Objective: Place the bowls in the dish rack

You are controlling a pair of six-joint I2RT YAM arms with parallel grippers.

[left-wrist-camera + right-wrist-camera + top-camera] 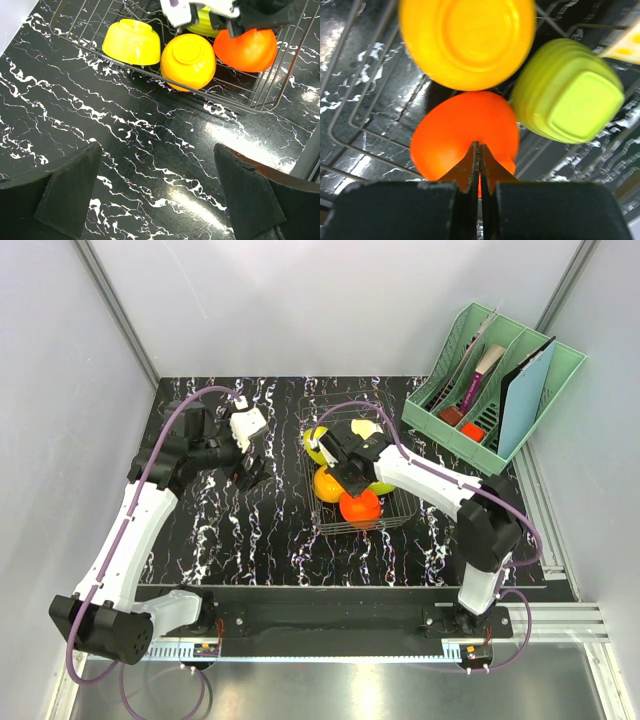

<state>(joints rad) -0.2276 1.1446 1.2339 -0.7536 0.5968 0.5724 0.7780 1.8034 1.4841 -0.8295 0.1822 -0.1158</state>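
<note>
Four bowls: all sitting inside the rack, bases turned up or toward the lens, packed close together.
Dish rack: grey wire-grid basket (402, 510), centre of the top view, standing on the black, white-veined marble-look desk (250, 530).
Yellow bowl: glossy plastic yellow bowl (132, 42), tilted, at the rack's left end in the left wrist view.
Golden bowl: round golden-yellow bowl (467, 40), top of the right wrist view, hard up against the orange one.
Orange bowl: smooth orange-red bowl (465, 132), dome up, at the rack's near edge in the top view.
Lime bowl: ribbed lime-green bowl with a square base (567, 92), right of the right wrist view, just beside the orange bowl.
Right gripper: right gripper (479, 150) over the rack, fingers pressed flat together with nothing between them, tips right over the orange bowl; contact cannot be told.
Left gripper: left gripper (157, 150) spread wide and empty, fingers hanging above bare desk, the rack near it toward the top of its view.
File organiser: mint-green slotted plastic organiser (495, 380), upper right of the top view, well apart from the rack.
</note>
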